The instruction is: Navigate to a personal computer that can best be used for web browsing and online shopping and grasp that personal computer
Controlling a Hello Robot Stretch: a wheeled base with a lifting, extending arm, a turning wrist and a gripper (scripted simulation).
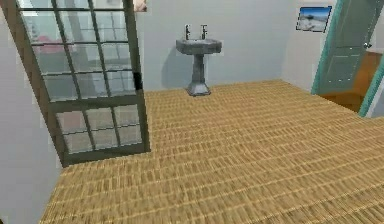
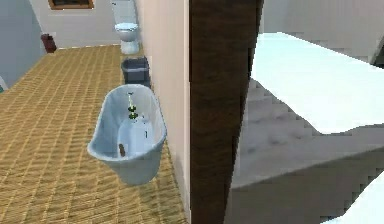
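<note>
Ahead in the forward view, a grey pedestal sink [image 1: 199,45] stands against the far wall of a room with a woven tan floor [image 1: 230,150]. In the arm side view a pale blue bathtub [image 2: 128,135] lies on the same kind of floor, beside a cream wall edge [image 2: 165,80]. A wide dark brown upright board [image 2: 222,100] runs from top to bottom just right of that wall.
A glass-paned door [image 1: 85,80] stands ajar at the forward view's left, a teal door [image 1: 345,45] at its right, with a small picture [image 1: 314,18] between. The arm side view has a toilet [image 2: 126,30], a dark bin [image 2: 135,70] and a white-topped grey block [image 2: 320,80].
</note>
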